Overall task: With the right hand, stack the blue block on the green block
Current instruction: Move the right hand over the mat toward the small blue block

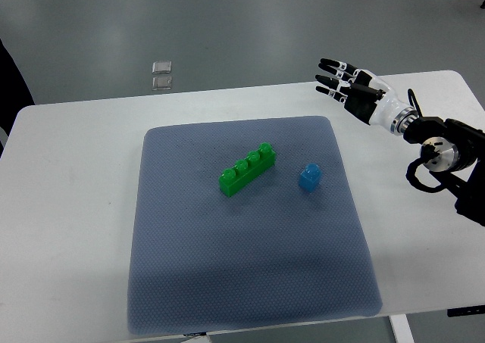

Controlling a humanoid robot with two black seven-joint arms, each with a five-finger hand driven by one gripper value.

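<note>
A long green block [248, 169] with several studs lies slantwise near the middle of the grey mat [250, 282]. A small blue block [310, 178] stands on the mat just to its right, apart from it. My right hand [339, 80] hovers over the white table beyond the mat's far right corner, fingers spread and holding nothing. It is well above and to the right of the blue block in the picture. The left arm does not show.
The mat lies on a white table [68, 207] whose far edge runs along the top. Two small clear squares [161, 73] lie on the floor beyond the table. A dark shape [11, 78] shows at the left edge.
</note>
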